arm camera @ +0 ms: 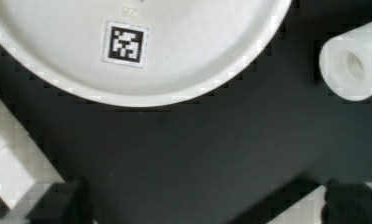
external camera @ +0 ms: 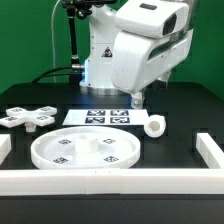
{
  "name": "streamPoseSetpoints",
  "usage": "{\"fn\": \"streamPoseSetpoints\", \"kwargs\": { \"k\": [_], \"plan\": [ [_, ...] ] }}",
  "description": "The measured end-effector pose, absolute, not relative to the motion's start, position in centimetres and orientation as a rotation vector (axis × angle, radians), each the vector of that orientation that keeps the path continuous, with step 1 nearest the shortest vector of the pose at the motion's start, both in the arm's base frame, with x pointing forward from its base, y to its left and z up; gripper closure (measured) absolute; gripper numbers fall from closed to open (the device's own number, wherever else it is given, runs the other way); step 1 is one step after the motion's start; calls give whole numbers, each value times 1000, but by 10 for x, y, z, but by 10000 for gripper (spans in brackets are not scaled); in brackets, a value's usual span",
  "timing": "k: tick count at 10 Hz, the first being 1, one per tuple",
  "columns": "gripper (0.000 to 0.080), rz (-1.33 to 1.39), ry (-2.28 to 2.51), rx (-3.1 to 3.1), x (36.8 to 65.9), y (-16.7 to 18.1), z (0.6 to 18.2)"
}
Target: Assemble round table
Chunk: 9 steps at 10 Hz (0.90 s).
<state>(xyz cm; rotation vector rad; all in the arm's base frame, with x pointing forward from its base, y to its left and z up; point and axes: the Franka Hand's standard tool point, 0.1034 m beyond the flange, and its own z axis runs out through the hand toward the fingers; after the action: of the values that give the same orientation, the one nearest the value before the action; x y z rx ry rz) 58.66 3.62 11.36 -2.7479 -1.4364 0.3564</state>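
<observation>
The large rimmed round disc of white plastic (external camera: pixel 83 150) (arm camera: pixel 156 45) lay flat on the black counter (external camera: pixel 180 150) close to its front edge, just behind the long white border rail (external camera: pixel 110 182) that ran along that edge, and toward the exterior view's left. Small black-and-white square tags (arm camera: pixel 126 42) showed on its inner face. The short white cylinder leg (external camera: pixel 155 125) (arm camera: pixel 357 63) lay on its side, apart from the disc, toward the edge at the exterior view's right, with its hollow end visible. The white cross-shaped base (external camera: pixel 27 117) sat flat near the corner at the exterior view's left, well apart from the leg and clear of the disc. Between base and leg, behind the disc, lay the marker board (external camera: pixel 100 117). The gripper (external camera: pixel 137 98) (arm camera: pixel 197 203) hung over the counter beside the marker board's end and near the leg; in the wrist view its dark fingers (arm camera: pixel 55 203) stood spread with only bare counter between them, released and grasping nothing.
</observation>
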Motion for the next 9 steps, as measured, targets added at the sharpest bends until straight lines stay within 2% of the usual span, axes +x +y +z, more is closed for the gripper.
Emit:
{"fn": "streamPoseSetpoints", "kwargs": {
  "k": [6, 9],
  "plan": [
    [150, 382, -1461, -2740, 586, 34, 113],
    [150, 236, -1627, -2649, 572, -9, 95]
  ]
}}
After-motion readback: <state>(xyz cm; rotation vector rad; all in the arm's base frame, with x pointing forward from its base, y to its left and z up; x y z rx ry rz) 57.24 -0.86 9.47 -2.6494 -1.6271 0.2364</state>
